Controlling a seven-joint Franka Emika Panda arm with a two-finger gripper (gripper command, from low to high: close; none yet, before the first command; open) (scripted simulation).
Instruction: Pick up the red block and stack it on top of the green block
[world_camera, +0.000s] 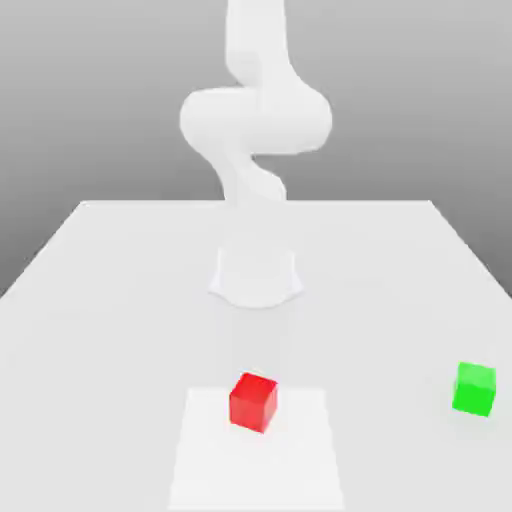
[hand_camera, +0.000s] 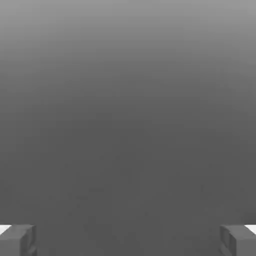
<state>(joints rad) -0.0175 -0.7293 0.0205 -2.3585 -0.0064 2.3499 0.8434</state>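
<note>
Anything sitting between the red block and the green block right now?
Nothing: in the exterior view, bare white table separates the red block from the green block.

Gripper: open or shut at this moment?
Open. In the hand view the gripper has its two fingertips far apart at opposite edges, nothing between them.

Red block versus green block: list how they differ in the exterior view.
Colour: the red block is bright red, the green block bright green.
Place: the red block sits near the middle front of the table, in front of the arm's base; the green block sits far toward the exterior view's right.
Surface: the red block rests on a paler square patch; the green block on plain tabletop.
Shared: both are small, plain cubes of similar size, untouched.
</note>
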